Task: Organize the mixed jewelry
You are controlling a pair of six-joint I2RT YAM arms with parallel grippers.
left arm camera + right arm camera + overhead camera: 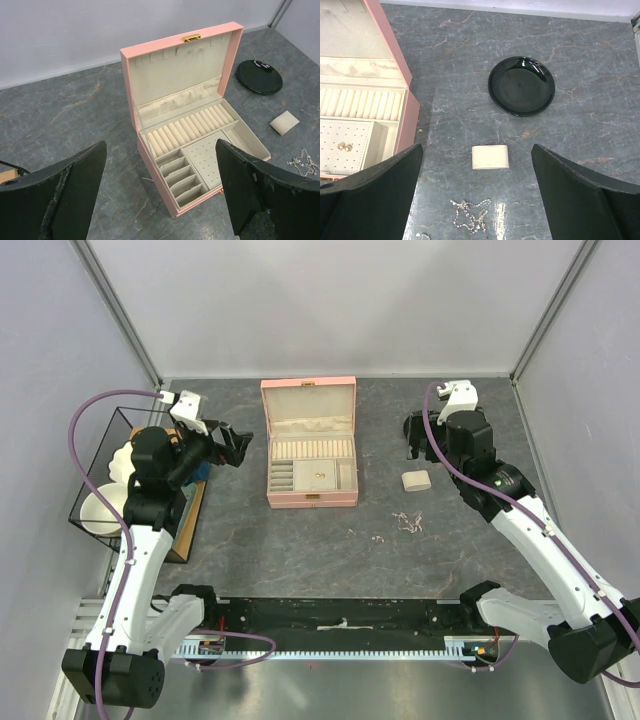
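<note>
The mixed jewelry lies loose on the dark table: a tangled pale chain (408, 523) (470, 216) (302, 162) and a tiny bit (378, 537) to its left. A gold pair of earrings (344, 147) (318, 475) sits on the perforated pad inside the open pink box (310, 501) (150, 165) (410, 115). My left gripper (236, 446) (160, 165) hovers open just left of the box, holding nothing. My right gripper (414, 436) (476, 150) hangs open right of the box, above the beige pad, also holding nothing.
A small beige pad (416, 480) (490, 156) (284, 122) lies right of the box, behind the chain. Behind it a round black disc (521, 85) (259, 76) rests on the table. At the far left stands a black wire basket (92, 455) with white dishes.
</note>
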